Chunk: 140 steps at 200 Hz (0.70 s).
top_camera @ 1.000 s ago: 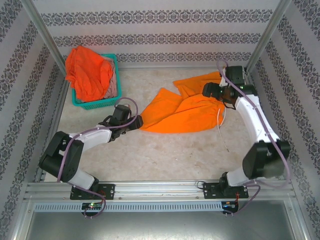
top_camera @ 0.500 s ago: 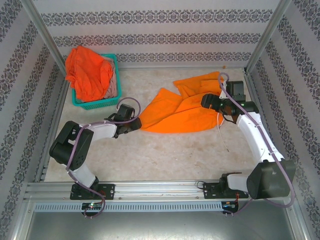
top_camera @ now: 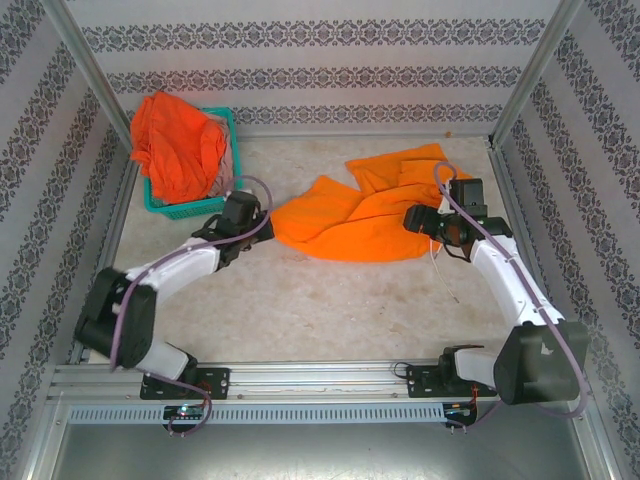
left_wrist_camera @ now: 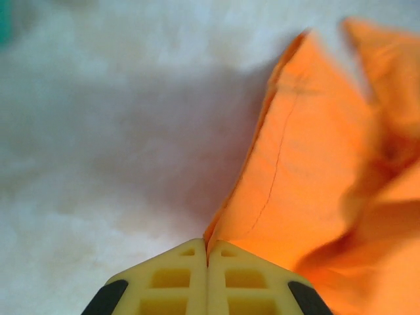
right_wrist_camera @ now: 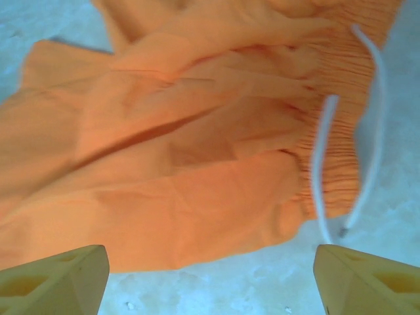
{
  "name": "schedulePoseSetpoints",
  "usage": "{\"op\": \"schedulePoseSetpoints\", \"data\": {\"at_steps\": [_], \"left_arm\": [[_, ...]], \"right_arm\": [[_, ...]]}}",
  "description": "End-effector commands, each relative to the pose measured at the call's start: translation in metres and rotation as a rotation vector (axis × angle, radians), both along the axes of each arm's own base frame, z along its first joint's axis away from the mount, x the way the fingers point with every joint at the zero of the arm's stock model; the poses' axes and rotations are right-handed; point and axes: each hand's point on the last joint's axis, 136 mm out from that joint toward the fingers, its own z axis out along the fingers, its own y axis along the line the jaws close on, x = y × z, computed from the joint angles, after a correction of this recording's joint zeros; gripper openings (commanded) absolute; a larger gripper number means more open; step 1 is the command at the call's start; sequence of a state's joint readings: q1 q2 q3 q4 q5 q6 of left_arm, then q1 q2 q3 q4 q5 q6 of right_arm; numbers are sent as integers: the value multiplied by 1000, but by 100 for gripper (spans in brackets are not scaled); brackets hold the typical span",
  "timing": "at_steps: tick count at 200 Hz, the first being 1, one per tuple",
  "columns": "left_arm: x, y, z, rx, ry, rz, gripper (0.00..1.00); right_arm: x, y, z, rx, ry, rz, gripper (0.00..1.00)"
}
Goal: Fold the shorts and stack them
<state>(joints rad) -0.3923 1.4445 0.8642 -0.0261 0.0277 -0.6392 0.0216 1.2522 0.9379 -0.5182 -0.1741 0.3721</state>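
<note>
1. The left gripper (top_camera: 262, 215), centre-left, is pressed together on only the hem corner of the yellow-orange shorts (top_camera: 360, 215), which lie crumpled mid-frame. A pull may slip the corner free. Its arm stretches low.
2. The right gripper (top_camera: 418, 218), centre-right, hovers spread over the waistband. Closing there could catch the drawstring (right_wrist_camera: 319, 170) too. Its elbow is bent.

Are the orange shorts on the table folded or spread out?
Spread out and rumpled, not folded. The shorts lie loose on the table, legs splayed apart, white drawstring trailing past the waistband.
</note>
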Motion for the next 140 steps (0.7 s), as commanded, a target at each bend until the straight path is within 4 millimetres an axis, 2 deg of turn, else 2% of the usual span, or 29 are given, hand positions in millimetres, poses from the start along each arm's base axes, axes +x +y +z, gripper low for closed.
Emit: {"op": "schedulePoseSetpoints", "data": {"at_steps": [1,25,53,85,108,140], "left_arm": [[-7,14,31,56,-60,14,0],[-11,14,28,43,-63,11,0],[-12,8,14,24,-32,-8,0],[-12,6,4,18,-15,-15,0],[-13,5,1,16,-16,-16,0],[-13,6,-5,23,-7,-14,0]], "right_arm": [[-2,-20,-31,32,60,-128,77],[-1,-26,-59,25,118,-152,76],[5,-18,-90,66,181,-130,70],[15,-5,-102,138,182,-99,60],[16,-6,-110,138,196,-101,52],[14,4,-123,199,237,-98,45]]}}
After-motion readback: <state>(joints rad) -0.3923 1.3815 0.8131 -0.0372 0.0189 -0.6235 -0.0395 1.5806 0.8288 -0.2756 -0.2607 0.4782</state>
